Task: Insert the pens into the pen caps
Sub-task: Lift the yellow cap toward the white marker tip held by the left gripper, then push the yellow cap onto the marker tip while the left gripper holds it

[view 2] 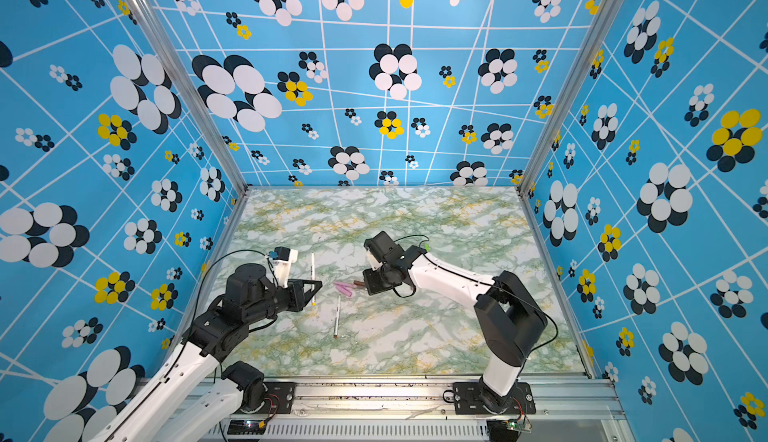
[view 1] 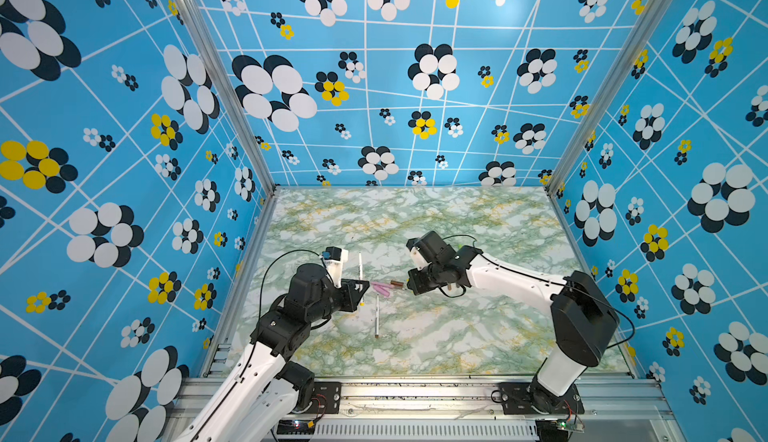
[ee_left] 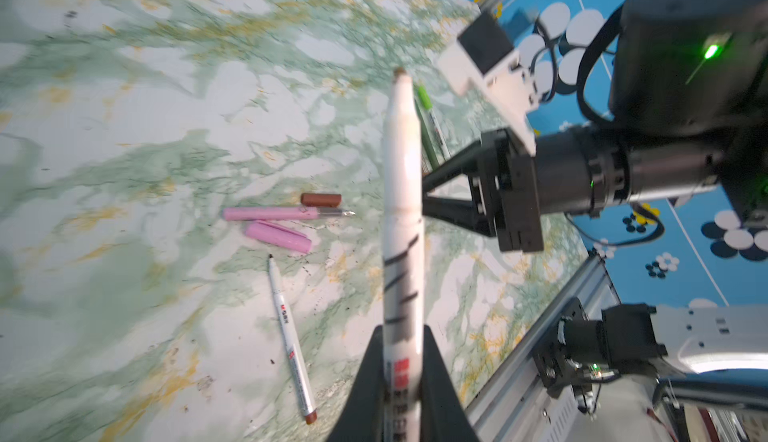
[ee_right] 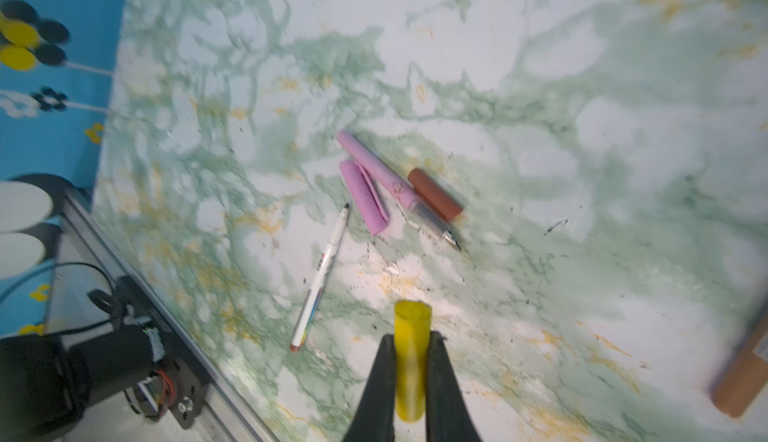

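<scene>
Pen in hand: white pen (ee_left: 403,194), smooth barrel tapering to a brownish tip; black print and a red block, unreadable.
Left side: left gripper (ee_left: 402,334), black fingers pinched tight on the white pen, left of centre in both top views.
Right side: right gripper (ee_right: 411,338) clamped on yellow cap (ee_right: 411,319), a stubby open tube.
Surface: table (ee_right: 582,86), glossy green-white marble print, yellow veins.
Frame centre: pink pen (ee_right: 374,165), pink cap (ee_right: 363,196), brown cap (ee_right: 434,193) side by side.
Below them: thin white pen (view 1: 377,315), red logo illegible.
</scene>
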